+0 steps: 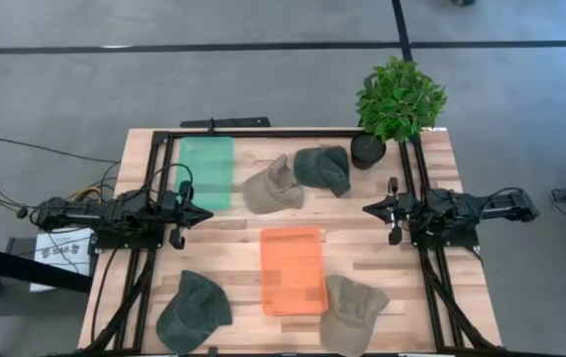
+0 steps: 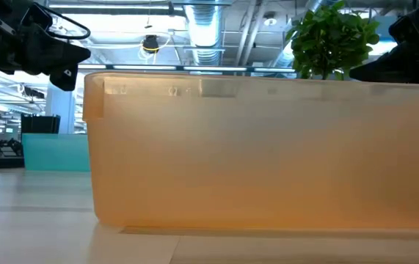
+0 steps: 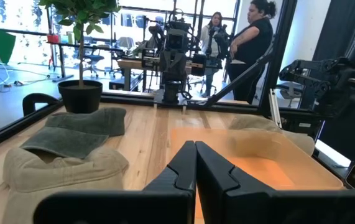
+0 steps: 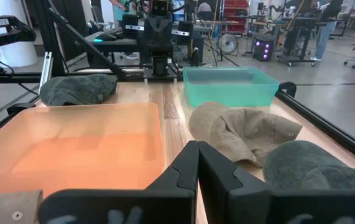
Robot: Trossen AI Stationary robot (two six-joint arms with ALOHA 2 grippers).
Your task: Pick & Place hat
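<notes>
Four hats lie flat on the wooden table. A tan hat (image 1: pixel 273 185) and a dark green hat (image 1: pixel 322 167) sit side by side near the far middle. Another dark green hat (image 1: pixel 193 309) lies near-left and another tan hat (image 1: pixel 352 312) near-right. My left gripper (image 1: pixel 203 211) hovers shut at the table's left, pointing right; its wrist view shows its shut fingers (image 3: pixel 196 163) before the tan hat (image 3: pixel 59 168) and the green hat (image 3: pixel 78 127). My right gripper (image 1: pixel 370 208) hovers shut at the right, pointing left, with the tan hat (image 4: pixel 239 130) and the green hat (image 4: pixel 314 165) ahead.
An orange bin (image 1: pixel 292 270) stands in the near middle and fills the low view (image 2: pixel 268 154). A green bin (image 1: pixel 206 172) stands far-left. A potted plant (image 1: pixel 398 99) occupies the far-right corner. A black frame rail (image 1: pixel 263 133) runs around the table. People (image 3: pixel 252 37) stand beyond the table.
</notes>
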